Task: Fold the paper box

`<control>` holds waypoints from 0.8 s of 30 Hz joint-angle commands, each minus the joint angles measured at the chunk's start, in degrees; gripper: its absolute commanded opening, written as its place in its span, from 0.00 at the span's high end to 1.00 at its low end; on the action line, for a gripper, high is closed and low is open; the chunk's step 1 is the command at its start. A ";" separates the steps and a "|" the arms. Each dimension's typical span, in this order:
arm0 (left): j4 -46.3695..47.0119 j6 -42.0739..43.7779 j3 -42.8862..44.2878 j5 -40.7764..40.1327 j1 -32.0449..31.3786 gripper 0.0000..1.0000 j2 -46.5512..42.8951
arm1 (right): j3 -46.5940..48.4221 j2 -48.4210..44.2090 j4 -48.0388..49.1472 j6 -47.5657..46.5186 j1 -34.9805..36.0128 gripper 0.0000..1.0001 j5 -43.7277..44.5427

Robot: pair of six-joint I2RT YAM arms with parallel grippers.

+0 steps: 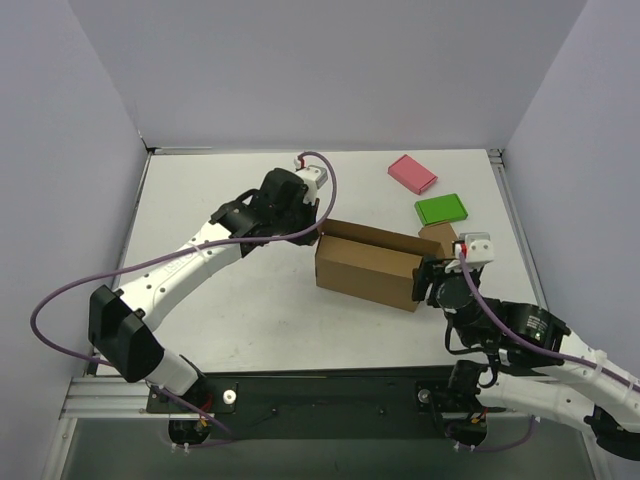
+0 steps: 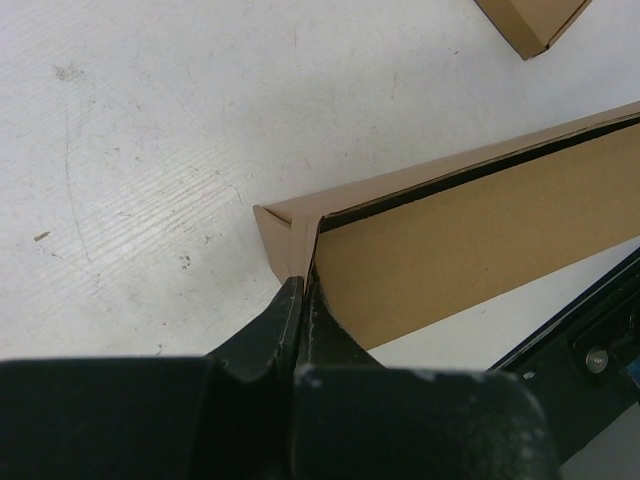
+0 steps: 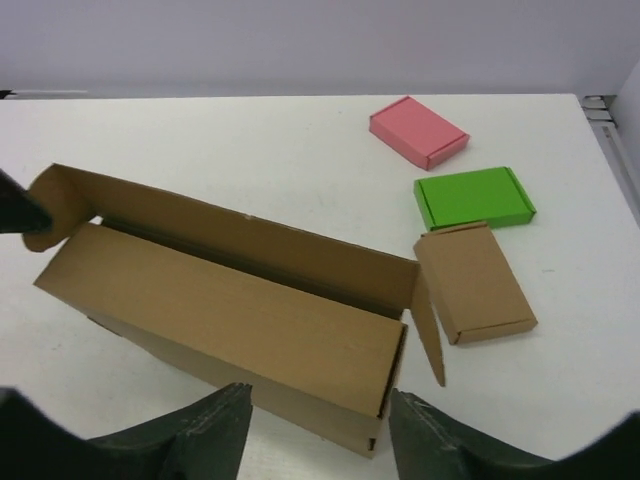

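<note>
The paper box (image 1: 365, 265) lies mid-table as a long brown carton, its lid leaning over the top and its back wall standing up. My left gripper (image 1: 318, 228) is at the box's left end, shut on the thin end flap (image 2: 290, 235); the fingertips pinch the cardboard edge (image 2: 303, 290). From the right wrist view the box (image 3: 230, 300) stretches away to the left, where the left gripper (image 3: 20, 212) holds the curled tab. My right gripper (image 3: 320, 428) stands open just short of the box's near right corner, touching nothing; a loose side flap (image 3: 428, 330) hangs there.
A small brown block (image 3: 475, 282) lies right of the box, close to the loose flap. Behind it are a green block (image 3: 473, 197) and a pink block (image 3: 418, 131). White walls enclose the table on three sides.
</note>
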 commanded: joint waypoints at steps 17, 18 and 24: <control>-3.69 1.59 2.09 0.46 -0.32 1.00 0.45 | -7.76 21.49 34.94 -14.71 -5.91 0.63 -14.15; -3.69 1.59 2.09 0.46 -0.32 1.00 0.53 | -9.33 21.57 35.64 -14.80 -6.45 0.64 -14.23; -3.78 1.33 2.18 0.38 -0.32 1.00 0.54 | -11.90 21.22 35.30 -14.01 -7.77 0.68 -14.24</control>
